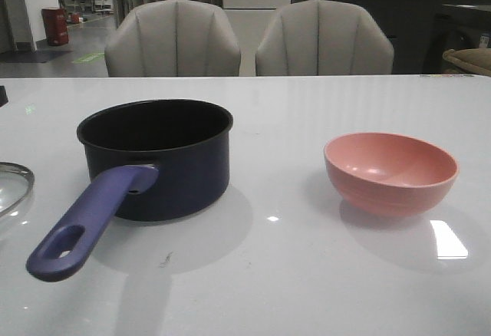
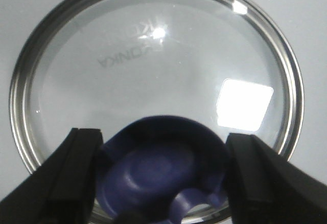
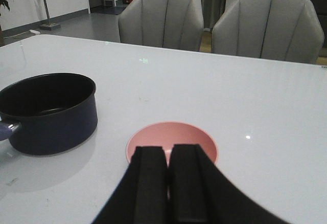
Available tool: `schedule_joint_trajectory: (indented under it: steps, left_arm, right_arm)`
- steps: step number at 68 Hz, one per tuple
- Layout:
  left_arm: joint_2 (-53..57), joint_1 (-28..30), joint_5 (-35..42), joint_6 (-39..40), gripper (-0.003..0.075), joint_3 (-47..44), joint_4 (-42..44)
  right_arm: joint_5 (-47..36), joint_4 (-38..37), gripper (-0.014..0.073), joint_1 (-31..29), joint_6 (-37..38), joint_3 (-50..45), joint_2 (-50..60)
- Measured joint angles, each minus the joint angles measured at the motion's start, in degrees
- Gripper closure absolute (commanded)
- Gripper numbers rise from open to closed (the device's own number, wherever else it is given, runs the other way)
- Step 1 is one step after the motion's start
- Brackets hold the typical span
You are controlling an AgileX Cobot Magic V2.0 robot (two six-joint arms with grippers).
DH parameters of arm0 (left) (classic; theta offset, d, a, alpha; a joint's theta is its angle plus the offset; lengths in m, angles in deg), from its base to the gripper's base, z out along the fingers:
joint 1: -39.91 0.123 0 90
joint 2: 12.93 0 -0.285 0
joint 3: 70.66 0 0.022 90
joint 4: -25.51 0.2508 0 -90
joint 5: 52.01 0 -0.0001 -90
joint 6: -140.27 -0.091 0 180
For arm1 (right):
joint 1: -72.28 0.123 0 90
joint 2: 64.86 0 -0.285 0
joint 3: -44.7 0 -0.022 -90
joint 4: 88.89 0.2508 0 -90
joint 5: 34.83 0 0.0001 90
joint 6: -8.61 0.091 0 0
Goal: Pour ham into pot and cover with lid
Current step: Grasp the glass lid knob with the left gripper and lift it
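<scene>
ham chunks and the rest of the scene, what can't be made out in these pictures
- Ham: none visible. The front view shows only the far inner wall of the salmon-pink round bowl; in the right wrist view the right gripper hides its centre.
- Dark navy round saucepan: floor hidden by its rim.
- Round clear glass lid: cut off by the front view's left edge.
- Left gripper: contact with the knob unclear.
</scene>
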Motion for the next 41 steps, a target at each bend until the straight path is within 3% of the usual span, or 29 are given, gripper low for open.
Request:
schedule_joint_trajectory:
  steps: [28,41]
  left_arm:
    - [8.2,-0.7,-0.8,-1.4,0.0514,9.1,-1.3]
    - [9.7,-7.5,-2.7,-5.7,0.0514,12.9,-7.4]
  right_arm:
    - [0.0,0.0,0.0435,0.0,0.0,0.0,0.0]
    - [0.0,0.0,0.0435,0.0,0.0,0.0,0.0]
